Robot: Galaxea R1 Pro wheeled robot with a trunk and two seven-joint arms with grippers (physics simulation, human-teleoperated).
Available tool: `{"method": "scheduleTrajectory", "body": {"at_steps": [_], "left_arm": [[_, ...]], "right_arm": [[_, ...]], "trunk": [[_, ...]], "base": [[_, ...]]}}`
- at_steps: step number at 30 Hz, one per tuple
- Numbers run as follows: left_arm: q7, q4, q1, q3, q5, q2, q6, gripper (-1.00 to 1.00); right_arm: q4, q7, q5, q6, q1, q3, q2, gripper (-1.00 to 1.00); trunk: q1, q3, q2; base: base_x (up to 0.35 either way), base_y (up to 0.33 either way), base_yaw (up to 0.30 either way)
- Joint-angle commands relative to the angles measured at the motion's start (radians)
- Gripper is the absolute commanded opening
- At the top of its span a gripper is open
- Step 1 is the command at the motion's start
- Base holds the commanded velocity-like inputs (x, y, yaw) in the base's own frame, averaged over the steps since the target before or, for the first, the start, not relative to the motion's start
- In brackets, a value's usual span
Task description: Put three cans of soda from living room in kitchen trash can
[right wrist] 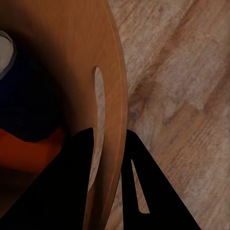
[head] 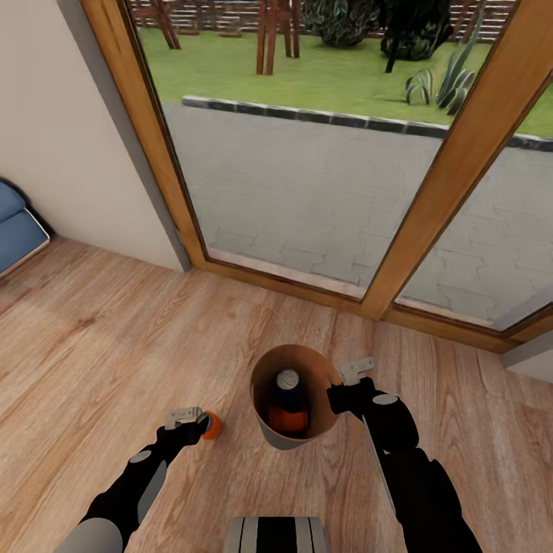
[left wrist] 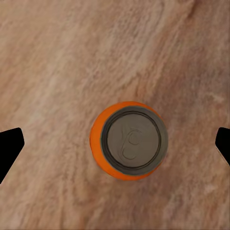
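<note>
Where the wood plank floor (head: pixel 100 322) meets the wood-framed glass doors (head: pixel 322 161), the trash can (head: pixel 270 434) hangs off the floor, tilted, its brown inside open to the head camera. Right gripper (head: pixel 347 388) grips its rim: in the right wrist view the 2 fingers (right wrist: pixel 72 187) stand close together with the bin's wall (right wrist: pixel 112 96) pinched between them, 1 inside and 1 outside.

2 cans sit in the bin: a dark blue soda can (head: pixel 289 389), silver top up, and an orange soda can (head: pixel 288 421) touching it low against the wall. Right wrist view shows both as a dark mass and an orange patch (right wrist: pixel 28 153) behind the inner finger.

3rd can, the orange soda can on the floor (head: pixel 210 425), stands upright just beside the left gripper (head: pixel 187 418), well apart from the bin. Left wrist view looks straight down on its silver lid (left wrist: pixel 134 142); fingertips (left wrist: pixel 9 146) show at the 2 frame edges, jaws wide apart, can between them and touching neither.

Surroundings: blue sofa (head: pixel 17 223) corner at far left against a pale wall (head: pixel 54 130). Beyond the glass, grey paving (head: pixel 307 184), stone kerb, lawn (head: pixel 230 69), spiky plant (head: pixel 445 84). Bare floor between the 3rd can and the bin.
</note>
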Motion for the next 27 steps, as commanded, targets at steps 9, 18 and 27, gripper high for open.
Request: {"method": "scheduleTrajectory", "body": {"at_steps": [9, 18, 27], "left_arm": [[0.0, -0.001, 0.0, 0.0, 0.0, 0.0, 0.0, 1.0], [0.0, -0.001, 0.0, 0.0, 0.0, 0.0, 0.0, 1.0], [0.0, -0.001, 0.0, 0.0, 0.001, 0.0, 0.0, 1.0]], "right_arm": [[0.0, 0.003, -0.017, 0.002, 0.0, 0.0, 0.0, -1.0], [0.0, 0.003, -0.017, 0.002, 0.0, 0.0, 0.0, -1.0], [0.001, 0.003, -0.017, 0.002, 0.0, 0.0, 0.0, -1.0]], "trunk": [[0.0, 0.0, 0.0], [0.0, 0.0, 0.0], [0.004, -0.003, -0.007]], "base": [[0.077, -0.067, 0.0], [0.003, -0.003, 0.0], [0.0, 0.0, 0.0]]}}
